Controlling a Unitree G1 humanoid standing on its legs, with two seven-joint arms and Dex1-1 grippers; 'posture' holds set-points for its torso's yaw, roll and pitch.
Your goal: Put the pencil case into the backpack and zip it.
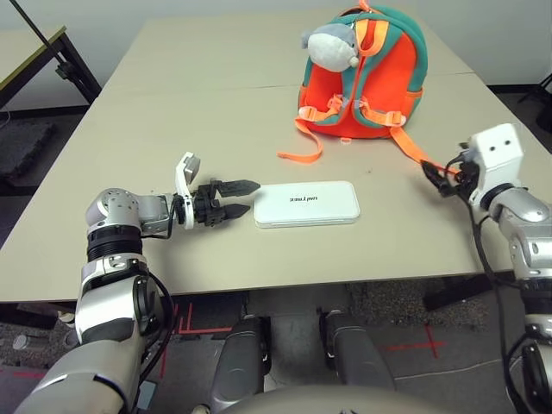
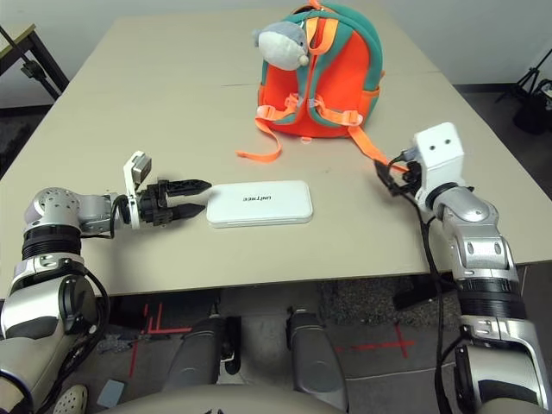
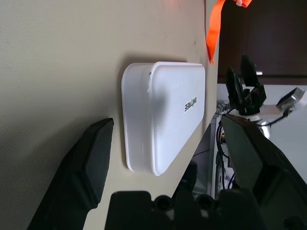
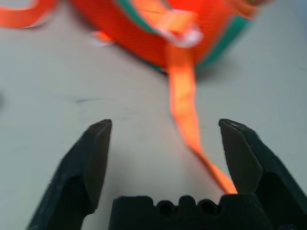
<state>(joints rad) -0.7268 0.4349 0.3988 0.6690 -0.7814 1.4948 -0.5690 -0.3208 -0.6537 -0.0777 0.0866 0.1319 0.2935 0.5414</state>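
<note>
Left eye view, left pincer (image 1: 242, 197) apart beside pencil case (image 1: 307, 204), right pincer (image 4: 165, 143) apart astride backpack (image 1: 366, 73) strap (image 4: 184, 115)

Bare table (image 1: 155, 112) btwn pencil case (image 1: 307, 204) & backpack (image 1: 362, 78); only orange strap (image 1: 304, 147) lies across.

white pencil case (image 1: 307, 204), orange-teal backpack (image 1: 366, 82)

A beige table (image 1: 172, 112) stood on a grey floor (image 1: 448, 336) with red tape marks (image 1: 412, 346). A second table (image 1: 26, 53) stood at the far left.
</note>
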